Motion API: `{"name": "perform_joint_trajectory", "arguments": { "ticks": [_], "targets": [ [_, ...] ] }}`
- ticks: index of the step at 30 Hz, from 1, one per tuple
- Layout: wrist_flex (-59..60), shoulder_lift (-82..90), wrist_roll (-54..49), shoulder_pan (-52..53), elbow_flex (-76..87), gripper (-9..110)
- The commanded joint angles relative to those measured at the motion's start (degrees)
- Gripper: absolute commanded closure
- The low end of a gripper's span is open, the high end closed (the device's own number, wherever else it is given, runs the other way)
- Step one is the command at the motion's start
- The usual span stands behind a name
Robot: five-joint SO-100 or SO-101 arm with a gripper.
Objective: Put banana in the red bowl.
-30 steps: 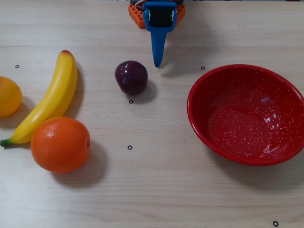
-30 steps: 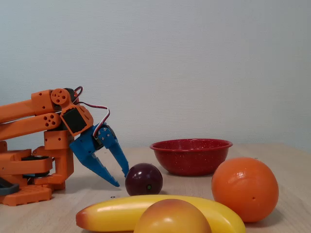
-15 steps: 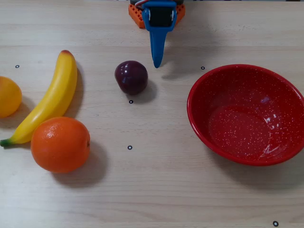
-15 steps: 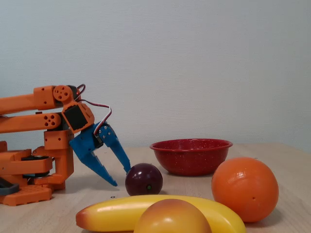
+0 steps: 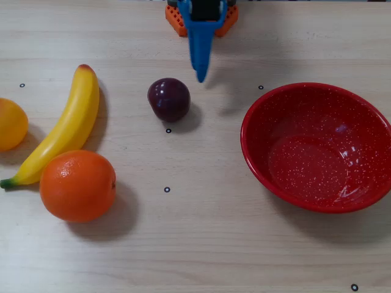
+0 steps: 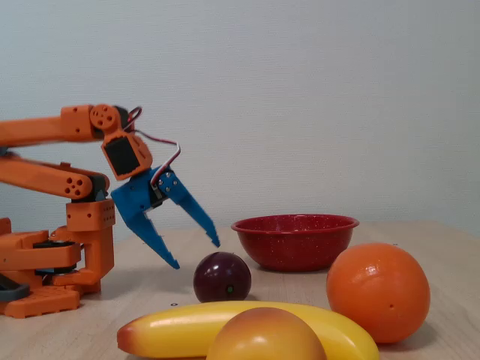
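Note:
The yellow banana (image 5: 64, 128) lies on the wooden table at the left in the overhead view, green stem toward the bottom left, reddish end at the top. It also shows in the fixed view (image 6: 180, 328), lying across the front. The red speckled bowl (image 5: 317, 146) stands empty at the right, and in the fixed view (image 6: 294, 240) it stands behind the fruit. My blue gripper (image 6: 196, 253) hangs open and empty above the table near the arm's base; in the overhead view (image 5: 200, 74) it points down at the top centre, apart from the banana.
A dark purple plum (image 5: 168, 99) sits just below the gripper, also visible in the fixed view (image 6: 222, 277). An orange (image 5: 77, 185) rests against the banana's lower end. A yellow-orange fruit (image 5: 11, 124) sits at the left edge. The orange arm base (image 6: 52, 262) stands at the back.

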Motion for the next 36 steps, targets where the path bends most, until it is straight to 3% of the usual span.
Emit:
{"name": "perform_joint_trajectory", "arguments": {
  "ticks": [1,36],
  "targets": [
    [2.0,-4.0,-2.2,1.0,-8.7,74],
    [9.2,-48.3,-3.1,18.4,-53.9,67]
  ]
}}
